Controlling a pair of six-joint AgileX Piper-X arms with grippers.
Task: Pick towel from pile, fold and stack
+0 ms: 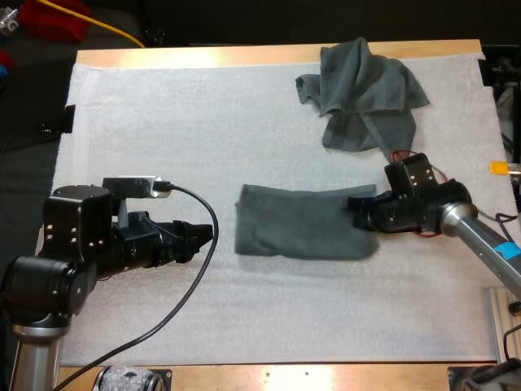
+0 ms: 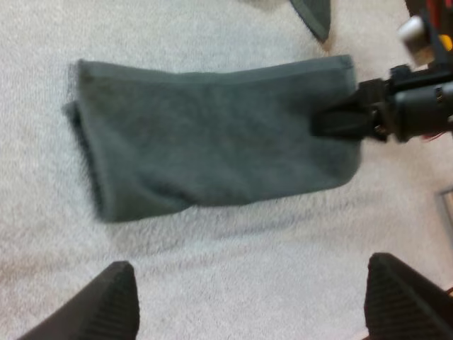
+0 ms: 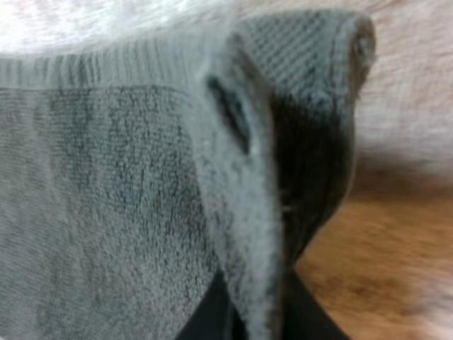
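Observation:
A folded dark grey-green towel (image 1: 297,221) lies flat in the middle of the mat. My right gripper (image 1: 358,208) is shut on the towel's right edge; in the right wrist view the towel's folded edge (image 3: 241,177) is pinched between its fingers. The left wrist view looks down on the same towel (image 2: 212,134) with the right gripper (image 2: 340,120) at its edge. My left gripper (image 1: 205,234) sits just left of the towel, open, its fingertips (image 2: 117,297) wide apart and clear of the cloth. A crumpled towel (image 1: 362,94) lies at the far right of the mat.
The white mat (image 1: 163,122) covers most of the wooden table (image 1: 203,55). A black cable (image 1: 195,277) loops over the mat near the left arm.

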